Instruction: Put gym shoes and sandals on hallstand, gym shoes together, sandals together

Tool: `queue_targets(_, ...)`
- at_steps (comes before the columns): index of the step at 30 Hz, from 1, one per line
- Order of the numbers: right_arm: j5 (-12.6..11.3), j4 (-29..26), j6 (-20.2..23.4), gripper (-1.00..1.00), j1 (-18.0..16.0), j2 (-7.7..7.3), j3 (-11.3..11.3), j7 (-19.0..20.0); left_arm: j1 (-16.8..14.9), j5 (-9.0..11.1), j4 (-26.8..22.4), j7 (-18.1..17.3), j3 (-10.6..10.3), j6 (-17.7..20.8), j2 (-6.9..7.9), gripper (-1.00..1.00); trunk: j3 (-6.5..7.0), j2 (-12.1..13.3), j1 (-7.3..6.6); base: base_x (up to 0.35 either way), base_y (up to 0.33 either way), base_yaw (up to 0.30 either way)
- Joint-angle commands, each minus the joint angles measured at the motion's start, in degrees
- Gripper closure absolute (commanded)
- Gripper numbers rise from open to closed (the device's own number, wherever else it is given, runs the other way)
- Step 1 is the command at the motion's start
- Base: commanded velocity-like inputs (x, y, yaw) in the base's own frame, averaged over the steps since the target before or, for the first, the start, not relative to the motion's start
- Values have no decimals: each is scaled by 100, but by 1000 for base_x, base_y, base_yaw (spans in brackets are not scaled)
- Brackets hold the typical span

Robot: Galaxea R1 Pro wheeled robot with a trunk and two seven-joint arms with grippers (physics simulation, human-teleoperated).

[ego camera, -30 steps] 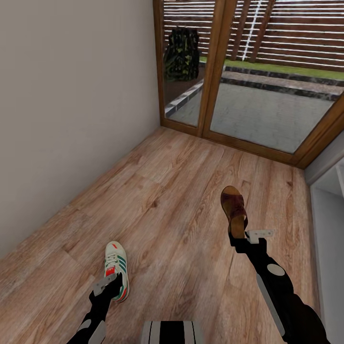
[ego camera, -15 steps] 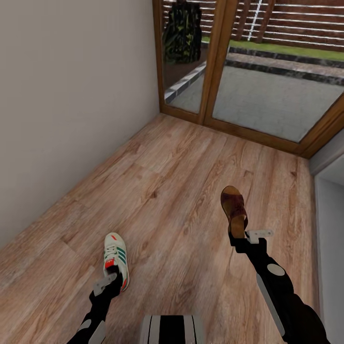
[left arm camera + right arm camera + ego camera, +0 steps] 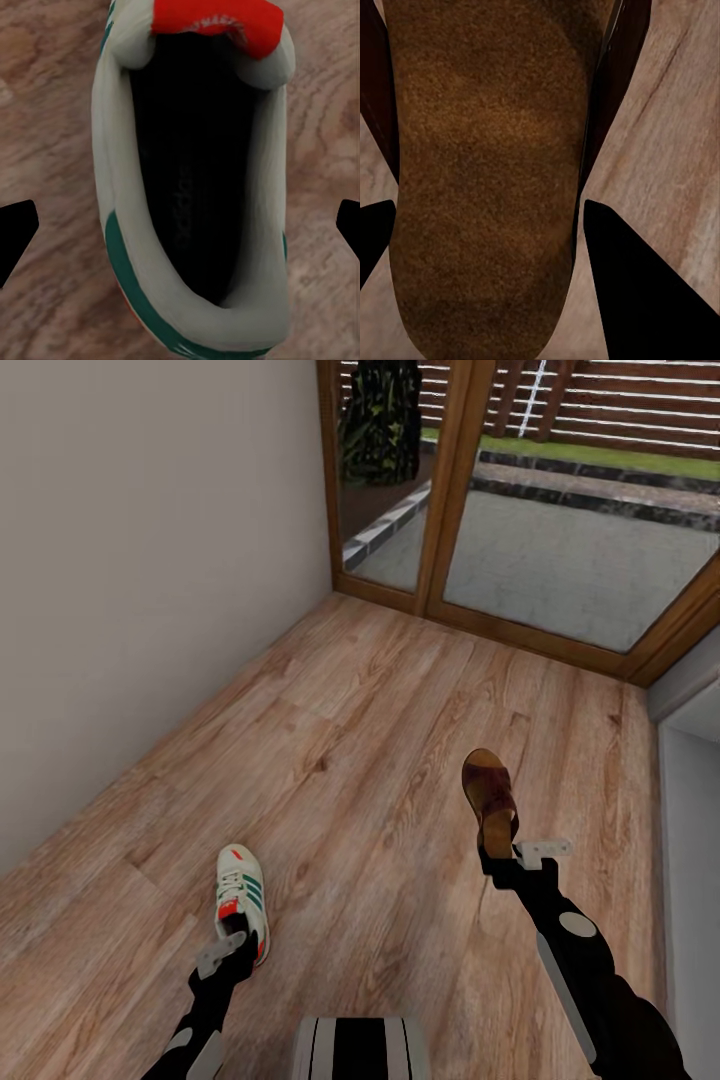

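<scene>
The left pincer (image 3: 228, 950) is open over the heel of a gym shoe (image 3: 242, 900) at near left, while the right pincer (image 3: 512, 852) clamps a sandal (image 3: 489, 797) by its heel, toe pointing far. Open corridor floor (image 3: 370, 740) runs ahead to glass doors (image 3: 540, 510); a plain wall (image 3: 150, 580) closes the left, white furniture (image 3: 690, 840) the right edge.

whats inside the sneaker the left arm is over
Looking into the gym shoe from the left wrist view: a dark insole with a faint printed logo, nothing else. The toe end is hidden under the tongue.
</scene>
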Motion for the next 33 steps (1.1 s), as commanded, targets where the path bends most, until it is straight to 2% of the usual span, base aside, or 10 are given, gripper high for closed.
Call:
queue_targets(1,-14,-9,33,100,0,-2,7,-30,-4,55,1,-59,26,-4,-2,-100,-10,-1,-1,0,0,-104)
queue_targets(6,-14,-13,35,100,-1,-2,7,-30,-6,54,2,-59,25,-4,-2,-100,-29,-1,-1,0,0,-68)
queue_targets(13,-15,-16,36,100,-2,-2,7,-30,-7,53,1,-59,32,-4,-1,-100,-188,-11,17,0,0,-10)
queue_targets(24,-15,-16,36,100,-2,-1,7,-30,-7,54,1,-59,26,-4,-1,-100,-216,-11,17,0,0,0)
queue_targets(27,-15,-16,36,100,-2,-2,7,-30,-7,54,1,-58,25,-4,-7,-100,-283,-15,25,0,0,0)
queue_targets(33,-15,-16,36,100,-2,-2,7,-30,-7,53,1,-59,28,-12,-10,-100,-283,-15,25,0,0,0)
